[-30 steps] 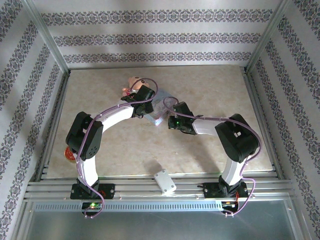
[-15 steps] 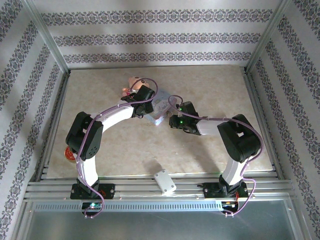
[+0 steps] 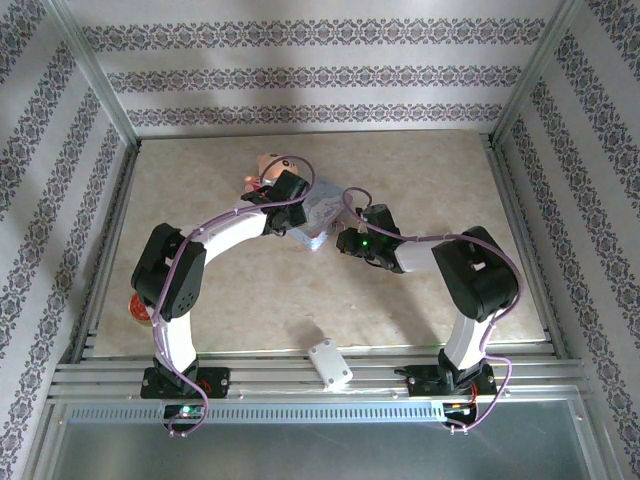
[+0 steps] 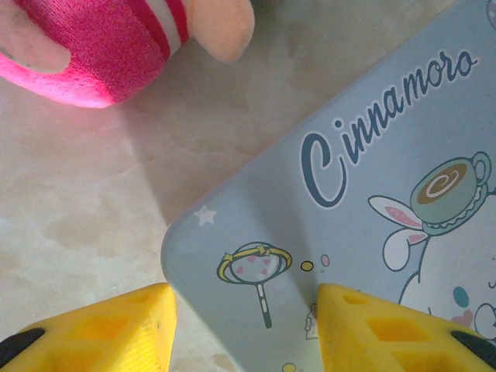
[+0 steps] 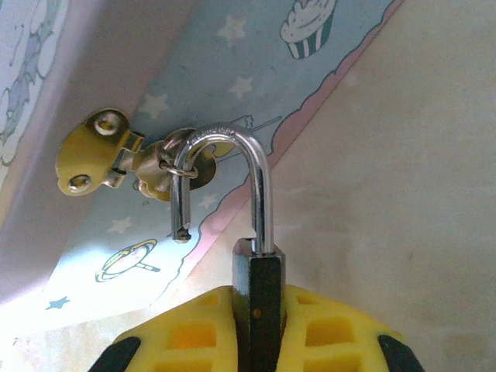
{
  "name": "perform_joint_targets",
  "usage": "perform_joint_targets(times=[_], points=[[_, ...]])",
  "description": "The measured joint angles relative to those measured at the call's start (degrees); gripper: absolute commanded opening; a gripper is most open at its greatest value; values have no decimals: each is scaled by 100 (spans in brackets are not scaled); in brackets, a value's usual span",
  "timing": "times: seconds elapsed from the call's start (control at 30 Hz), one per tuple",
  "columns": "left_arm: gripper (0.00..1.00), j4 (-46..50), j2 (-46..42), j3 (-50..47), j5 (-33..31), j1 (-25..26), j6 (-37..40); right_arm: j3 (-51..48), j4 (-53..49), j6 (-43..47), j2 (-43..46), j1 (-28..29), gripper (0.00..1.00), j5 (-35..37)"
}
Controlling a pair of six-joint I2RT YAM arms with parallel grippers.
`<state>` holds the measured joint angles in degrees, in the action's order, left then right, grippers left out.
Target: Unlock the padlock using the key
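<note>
My right gripper [image 5: 260, 341] is shut on the dark body of the padlock [image 5: 260, 287]. The pale shackle [image 5: 225, 143] stands open: its free end hangs loose, and its bend is hooked through the ring of the brass hasp [image 5: 93, 155] on the light-blue tin [image 5: 232, 62]. The key is out of view. My left gripper [image 4: 246, 325] straddles a corner of the tin [image 4: 372, 194] with its jaws apart, one finger beside the edge and the other over the lid. From above, both grippers meet at the tin [image 3: 318, 215], the left gripper [image 3: 292, 208] on its left and the right gripper [image 3: 345, 240] at its near right.
A pink plush toy [image 4: 101, 46] lies just beyond the tin, also visible from above [image 3: 262, 170]. A white block [image 3: 329, 362] sits on the front rail. An orange-red object [image 3: 140, 308] is by the left arm's base. Metal frame rails border the table.
The right wrist has shifted a little to the right and turned beside the tin, still holding the padlock. The left arm has not moved.
</note>
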<state>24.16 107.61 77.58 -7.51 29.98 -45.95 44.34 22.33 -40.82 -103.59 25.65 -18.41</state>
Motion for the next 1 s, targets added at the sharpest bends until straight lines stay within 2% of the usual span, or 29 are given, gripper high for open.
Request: perform_joint_targets(times=[0.43,1.0], points=[[49,-258,-81,-210,72,-11,-103,-393,1320,-739,-323,-81,0,-350],[49,-688,-166,-505,240,-48,-234,-767,2833,-1652,-682,-76,0,-216]])
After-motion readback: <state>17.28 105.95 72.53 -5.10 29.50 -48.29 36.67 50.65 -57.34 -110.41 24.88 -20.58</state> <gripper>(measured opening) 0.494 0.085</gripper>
